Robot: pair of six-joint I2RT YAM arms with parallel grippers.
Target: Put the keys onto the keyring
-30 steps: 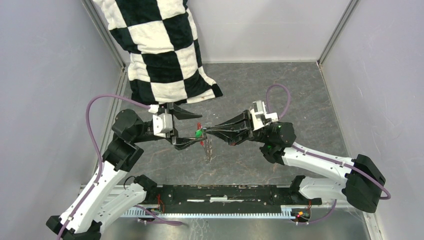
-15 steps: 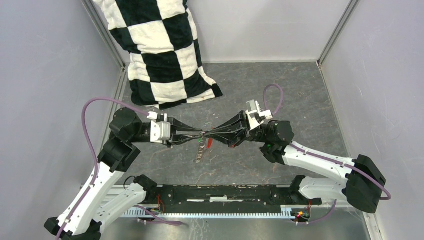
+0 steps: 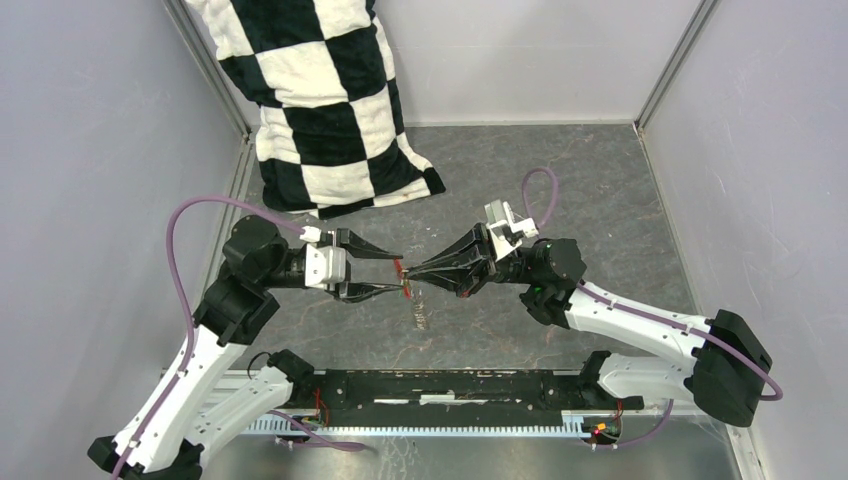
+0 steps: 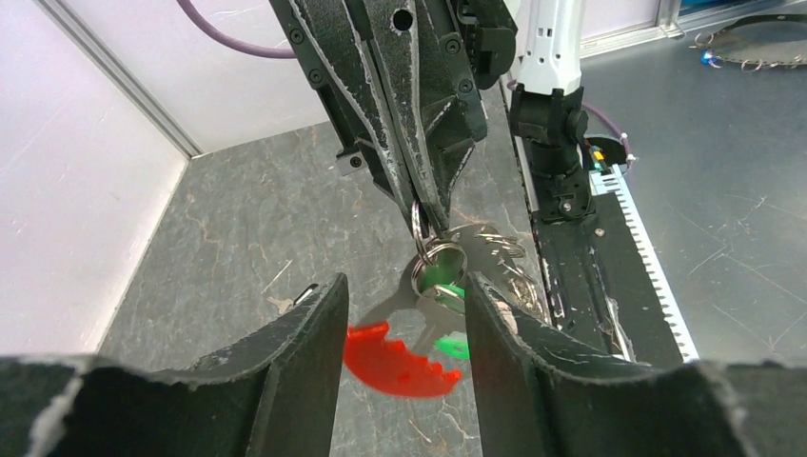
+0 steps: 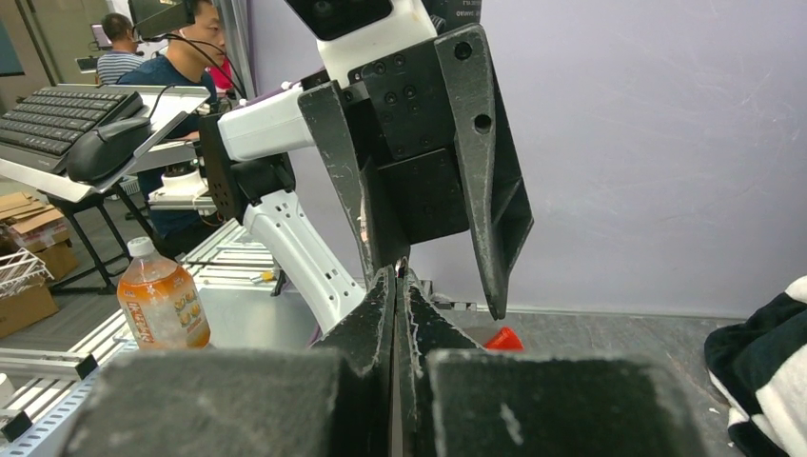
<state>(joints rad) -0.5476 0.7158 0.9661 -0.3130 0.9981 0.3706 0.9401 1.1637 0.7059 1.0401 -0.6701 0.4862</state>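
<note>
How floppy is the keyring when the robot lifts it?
Probably floppy: the keyring hangs from the shut right gripper, red piece dangling below. Likely light, since a fingertip pinch holds it. It may swing if nudged.

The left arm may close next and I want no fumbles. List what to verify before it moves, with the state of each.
1. Right gripper shut on the keyring: ok.
2. Left gripper open, jaws on either side of the ring: ok.
3. Green key between the left jaws: ok.
4. Green key fully threaded onto the ring: cannot tell.
5. Black key located: cannot tell.
</note>
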